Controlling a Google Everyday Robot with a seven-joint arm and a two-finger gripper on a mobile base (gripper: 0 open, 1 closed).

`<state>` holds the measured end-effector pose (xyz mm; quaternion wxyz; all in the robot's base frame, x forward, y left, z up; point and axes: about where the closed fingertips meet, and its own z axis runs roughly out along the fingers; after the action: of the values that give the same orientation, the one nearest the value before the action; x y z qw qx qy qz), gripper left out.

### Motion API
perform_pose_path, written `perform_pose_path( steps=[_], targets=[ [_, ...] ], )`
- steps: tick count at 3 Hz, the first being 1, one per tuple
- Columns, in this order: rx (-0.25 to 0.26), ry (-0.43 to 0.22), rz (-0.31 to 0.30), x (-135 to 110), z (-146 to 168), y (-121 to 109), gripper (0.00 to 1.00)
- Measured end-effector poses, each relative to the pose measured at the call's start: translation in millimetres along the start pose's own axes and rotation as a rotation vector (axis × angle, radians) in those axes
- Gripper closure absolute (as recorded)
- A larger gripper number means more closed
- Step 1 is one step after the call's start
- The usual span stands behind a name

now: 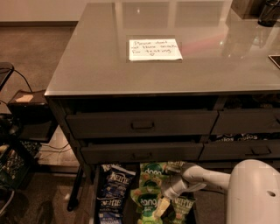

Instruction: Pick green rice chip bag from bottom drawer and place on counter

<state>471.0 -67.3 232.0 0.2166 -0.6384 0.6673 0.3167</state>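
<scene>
The bottom drawer (101, 192) is pulled open at the foot of the dark cabinet and holds snack bags. Several green rice chip bags (154, 171) lie in its middle, with another green bag (144, 202) nearer the front. My gripper (162, 206) reaches down into the drawer from the right, at the green bags near the front. The white arm (205, 177) leads to it from the lower right. The counter (175, 48) is the glossy grey top above, bearing a white handwritten note (155, 49).
Dark blue chip bags (114, 183) lie at the drawer's left. Two handled drawers (142, 124) sit shut above the open one. A dark object (267, 13) stands at the counter's far right. Cables and a black crate (11, 168) are on the floor left.
</scene>
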Motion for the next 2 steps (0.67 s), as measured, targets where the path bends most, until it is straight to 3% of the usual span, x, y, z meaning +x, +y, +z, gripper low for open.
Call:
perform_pose_path(
  steps=[1,2],
  targets=[
    [-0.017,0.022,0.008,8.2,6.3,1.8,0.00],
    [-0.028,0.028,0.011,11.7,8.5,5.5,0.19]
  ],
)
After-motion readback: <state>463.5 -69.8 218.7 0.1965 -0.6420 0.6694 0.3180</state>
